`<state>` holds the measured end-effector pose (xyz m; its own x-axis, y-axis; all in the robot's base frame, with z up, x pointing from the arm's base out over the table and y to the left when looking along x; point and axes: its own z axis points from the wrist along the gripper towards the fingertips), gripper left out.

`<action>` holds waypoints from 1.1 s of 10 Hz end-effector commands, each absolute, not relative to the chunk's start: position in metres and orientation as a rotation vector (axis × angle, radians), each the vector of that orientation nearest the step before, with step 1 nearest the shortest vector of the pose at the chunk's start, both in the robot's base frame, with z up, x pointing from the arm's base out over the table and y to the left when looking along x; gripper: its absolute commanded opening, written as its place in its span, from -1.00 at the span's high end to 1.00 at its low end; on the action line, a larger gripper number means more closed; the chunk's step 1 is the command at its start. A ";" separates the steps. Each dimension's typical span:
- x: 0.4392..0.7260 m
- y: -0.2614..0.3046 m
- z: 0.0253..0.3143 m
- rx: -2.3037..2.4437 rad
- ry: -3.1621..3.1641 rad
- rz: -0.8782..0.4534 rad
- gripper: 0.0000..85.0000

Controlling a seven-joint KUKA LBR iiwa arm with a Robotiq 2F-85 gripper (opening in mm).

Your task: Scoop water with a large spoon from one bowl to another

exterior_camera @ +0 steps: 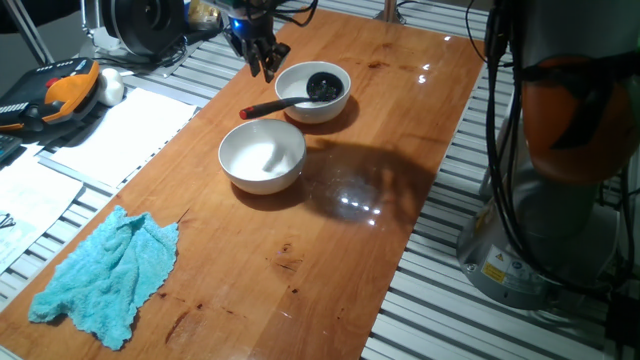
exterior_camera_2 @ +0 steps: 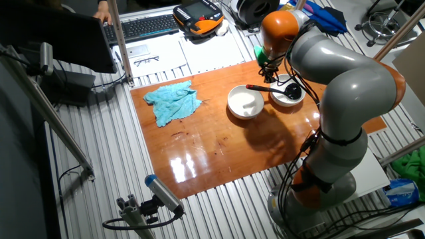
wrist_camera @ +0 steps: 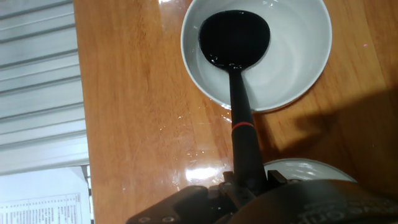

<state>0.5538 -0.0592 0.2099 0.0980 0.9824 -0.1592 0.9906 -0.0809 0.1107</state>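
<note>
The large spoon [exterior_camera: 322, 87], a black ladle, lies with its head in the far white bowl [exterior_camera: 335, 105], and its red handle end [exterior_camera: 250, 112] sticks out in the air. The hand view shows the head [wrist_camera: 234, 37] in this bowl [wrist_camera: 298, 68], with faint glints of clear water [wrist_camera: 280, 62] around it. The near white bowl [exterior_camera: 262, 155] stands beside it; I cannot tell whether it holds water. My gripper [exterior_camera: 265, 68] hangs well above the handle, open and not gripping it. In the hand view the handle [wrist_camera: 244, 143] runs between the fingertips [wrist_camera: 230, 179].
A teal cloth [exterior_camera: 110, 275] lies at the table's near left. White papers [exterior_camera: 120, 130] and an orange hand controller [exterior_camera: 65, 90] lie off the left edge. The arm's base [exterior_camera: 560, 150] stands to the right. The other fixed view shows the two bowls [exterior_camera_2: 245, 101] under the arm.
</note>
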 end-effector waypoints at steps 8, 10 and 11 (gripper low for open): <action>0.568 -0.067 0.174 2.125 2.015 -0.037 0.20; 0.563 -0.073 0.165 2.107 2.030 -0.015 0.20; 0.559 -0.076 0.162 2.103 2.041 0.000 0.20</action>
<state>0.5590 -0.0761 0.1619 0.0412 0.9885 -0.1457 0.9884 -0.0189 0.1510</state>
